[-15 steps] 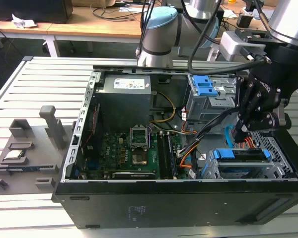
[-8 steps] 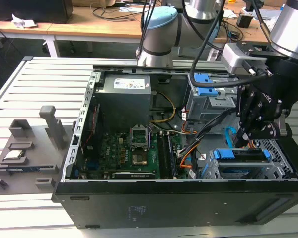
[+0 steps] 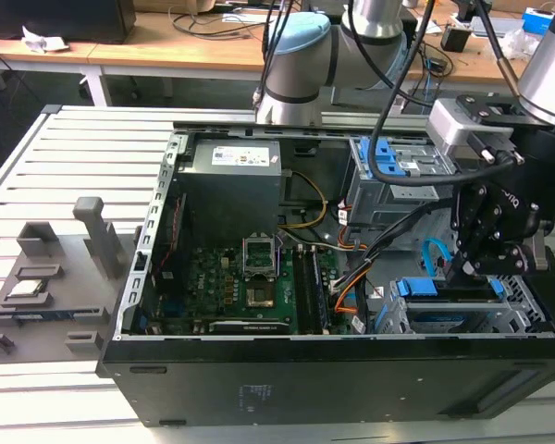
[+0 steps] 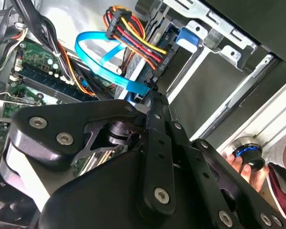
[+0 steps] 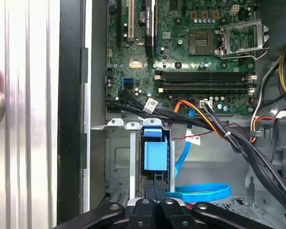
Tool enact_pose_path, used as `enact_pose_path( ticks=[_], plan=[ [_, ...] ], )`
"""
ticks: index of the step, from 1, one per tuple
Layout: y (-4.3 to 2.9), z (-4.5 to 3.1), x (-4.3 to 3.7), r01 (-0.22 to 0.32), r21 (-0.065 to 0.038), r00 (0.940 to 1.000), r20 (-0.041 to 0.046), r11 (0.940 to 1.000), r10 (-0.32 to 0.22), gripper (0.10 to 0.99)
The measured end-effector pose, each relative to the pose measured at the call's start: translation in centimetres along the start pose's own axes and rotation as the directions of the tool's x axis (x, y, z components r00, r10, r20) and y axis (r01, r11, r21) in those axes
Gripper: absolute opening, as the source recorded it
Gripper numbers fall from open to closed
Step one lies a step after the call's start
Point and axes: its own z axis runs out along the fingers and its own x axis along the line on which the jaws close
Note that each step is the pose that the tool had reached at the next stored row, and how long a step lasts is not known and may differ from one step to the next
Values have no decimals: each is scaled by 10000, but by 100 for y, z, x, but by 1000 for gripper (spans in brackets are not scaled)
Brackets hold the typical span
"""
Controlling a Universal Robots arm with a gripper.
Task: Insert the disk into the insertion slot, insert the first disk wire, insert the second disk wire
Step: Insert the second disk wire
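the gripper stands over the disk, which is seated in the insertion slot at the case's near corner; whether its fingers are closed i cannot tell. just beyond, the second disk wire loops beside the first disk wire.

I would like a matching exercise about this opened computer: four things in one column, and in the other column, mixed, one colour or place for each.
Things:
1. the disk
2. the second disk wire
3. the first disk wire
4. the gripper

Descriptions:
A. light blue flat cable, curved in a loop
B. black, just above the disk's carrier
C. red, orange and yellow strands into a dark plug
D. seated in the insertion slot, blue frame showing

Pairs: 1-D, 2-A, 3-C, 4-B
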Motion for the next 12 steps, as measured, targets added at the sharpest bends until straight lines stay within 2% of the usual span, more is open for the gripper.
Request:
enact_pose_path(
  ticks=[6, 12],
  plan=[
    [-40, 15, -2, 0, 0, 10000, 0, 10000, 0, 102],
    [-43, 42, -4, -3, 0, 10000, -4, 10000, 3, 102]
  ],
)
